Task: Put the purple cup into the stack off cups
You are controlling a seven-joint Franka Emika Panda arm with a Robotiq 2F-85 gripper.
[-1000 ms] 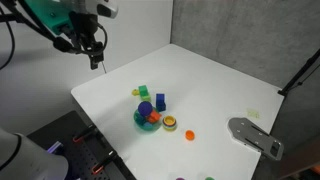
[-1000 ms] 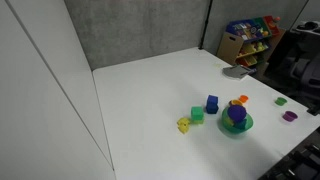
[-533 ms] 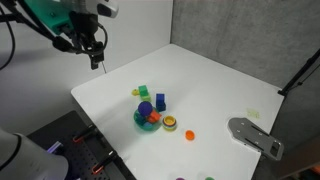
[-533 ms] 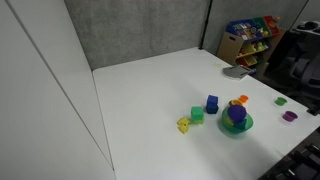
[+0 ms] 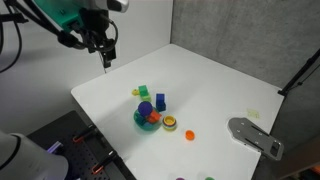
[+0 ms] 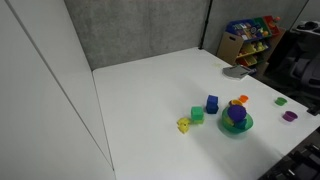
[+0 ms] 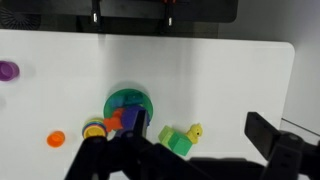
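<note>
- Pincer hangs high above the near left part of the white bench, well apart from all the toys.
- In the wrist view its dark fingers stand spread apart with nothing between them; it does not show in the exterior view from the opposite side.
- Purple cup sits alone near the bench edge, well apart from the bowl; it is at the left rim of the wrist view.
- Teal bowl of toys has a purple piece on top and stands mid-bench toward the near edge; it shows in both exterior views.
- Blue block, green block and yellow duck sit in a row just beside the bowl.
- Yellow-rimmed cup sits just beside the bowl, with the orange disc near it.
- Small green cup is near the purple cup.
- Grey flat part lies at the right bench edge.
</note>
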